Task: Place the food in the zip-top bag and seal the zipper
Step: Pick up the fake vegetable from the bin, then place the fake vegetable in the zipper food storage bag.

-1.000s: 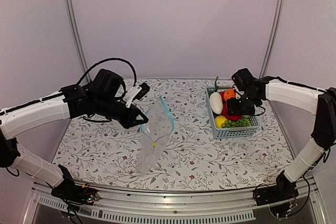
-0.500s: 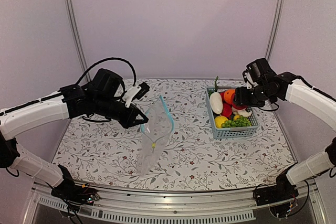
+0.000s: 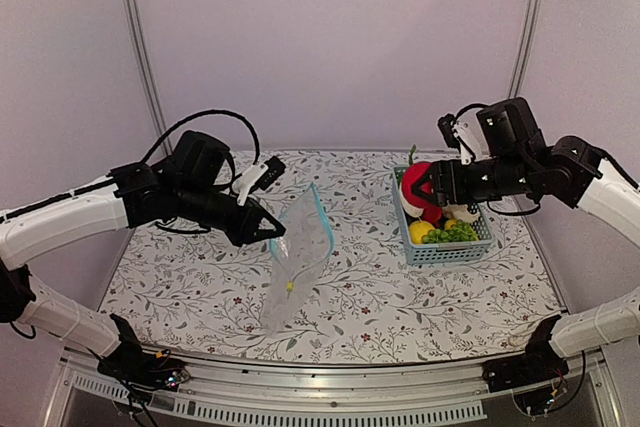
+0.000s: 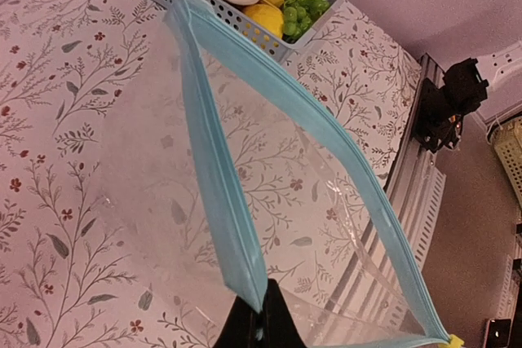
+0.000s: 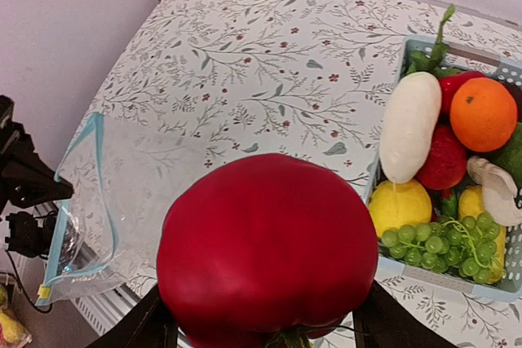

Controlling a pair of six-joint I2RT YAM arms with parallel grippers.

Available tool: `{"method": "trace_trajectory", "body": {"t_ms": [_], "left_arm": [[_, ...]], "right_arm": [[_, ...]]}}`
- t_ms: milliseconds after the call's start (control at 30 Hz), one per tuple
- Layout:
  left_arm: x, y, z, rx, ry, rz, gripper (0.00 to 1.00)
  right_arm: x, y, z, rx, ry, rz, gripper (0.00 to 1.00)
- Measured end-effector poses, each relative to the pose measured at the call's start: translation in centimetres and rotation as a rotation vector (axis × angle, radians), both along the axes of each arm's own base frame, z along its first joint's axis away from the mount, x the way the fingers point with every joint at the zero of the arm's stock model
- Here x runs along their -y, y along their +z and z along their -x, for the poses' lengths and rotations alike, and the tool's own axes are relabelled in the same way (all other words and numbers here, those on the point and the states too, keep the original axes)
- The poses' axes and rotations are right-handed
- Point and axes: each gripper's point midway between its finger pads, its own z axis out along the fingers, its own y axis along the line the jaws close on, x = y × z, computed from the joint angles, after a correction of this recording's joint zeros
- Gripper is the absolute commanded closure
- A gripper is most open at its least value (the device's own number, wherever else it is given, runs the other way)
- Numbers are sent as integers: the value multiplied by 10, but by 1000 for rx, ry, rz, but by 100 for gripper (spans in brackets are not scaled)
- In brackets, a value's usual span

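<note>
My left gripper [image 3: 268,228] is shut on the middle of one side of the rim of the clear zip-top bag [image 3: 292,267], pinching its light blue zipper strip [image 4: 214,160]; the bag's mouth hangs open, its bottom on the table. My right gripper [image 3: 425,190] is shut on a big red tomato [image 5: 267,250] and holds it in the air above the left edge of the blue mesh basket [image 3: 448,250]. In the basket lie a white radish [image 5: 408,126], an orange [image 5: 483,113], a yellow lemon [image 5: 400,206], green grapes [image 5: 440,240] and another red fruit [image 5: 442,159].
The basket stands at the right of the flower-patterned table [image 3: 200,287]. Metal frame posts [image 3: 138,47] rise at the back corners. The table's front rail [image 3: 330,387] runs along the near edge.
My right gripper has risen out of the basket with the red tomato and moved left toward the bag. The left gripper and bag have barely moved.
</note>
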Motion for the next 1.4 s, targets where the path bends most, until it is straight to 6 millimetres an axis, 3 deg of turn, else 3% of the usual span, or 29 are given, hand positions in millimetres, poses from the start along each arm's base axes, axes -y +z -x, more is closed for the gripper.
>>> {"method": "trace_trajectory", "body": {"t_ms": [167, 333, 600, 733, 900, 1067, 1400], "left_arm": [[3, 6, 6, -2, -30, 34, 100], [5, 6, 9, -10, -48, 47, 100], [7, 6, 11, -17, -62, 56, 100], [7, 7, 12, -18, -67, 59, 100], [4, 10, 10, -1, -56, 62, 100], [4, 15, 11, 14, -58, 73, 100], [4, 15, 11, 16, -62, 79, 100]], "right_arm": [[-54, 26, 42, 30, 185, -84, 46], [-103, 33, 71, 33, 318, -132, 46], [-182, 11, 97, 0, 455, -102, 45], [-204, -12, 97, -25, 468, -60, 45], [-206, -38, 85, -35, 407, 17, 46], [-194, -50, 74, -29, 332, 86, 44], [-190, -57, 64, -28, 280, 157, 25]]}}
